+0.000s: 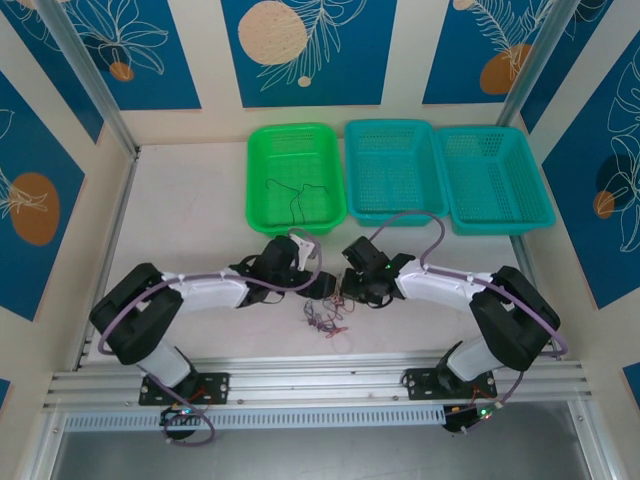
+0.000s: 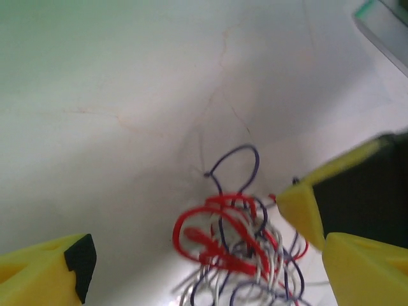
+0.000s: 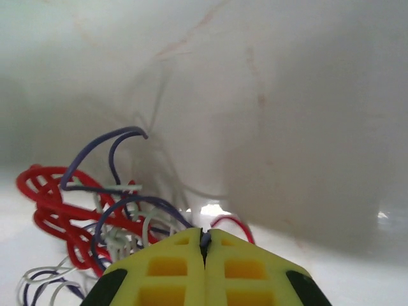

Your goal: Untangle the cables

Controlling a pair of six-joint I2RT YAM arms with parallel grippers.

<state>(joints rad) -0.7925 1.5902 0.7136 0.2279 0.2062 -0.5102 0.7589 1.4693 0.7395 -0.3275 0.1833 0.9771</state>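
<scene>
While both arms bend inward over the middle of the table, the cables (image 1: pixel 325 320) lie in a small knot just near-side of the two grippers.
Bare tabletop (image 1: pixel 190 220) lies open to the left. A green basket (image 1: pixel 251 185) and two teal baskets (image 1: pixel 352 170) line the far edge. From the left wrist, the left gripper (image 2: pixel 191 233) gapes wide and holds nothing, with red, whitish and purple-blue strands showing between its fingers. From the right wrist, the right gripper (image 3: pixel 204 245) is clamped together, a purple-blue strand caught at its seam.
</scene>
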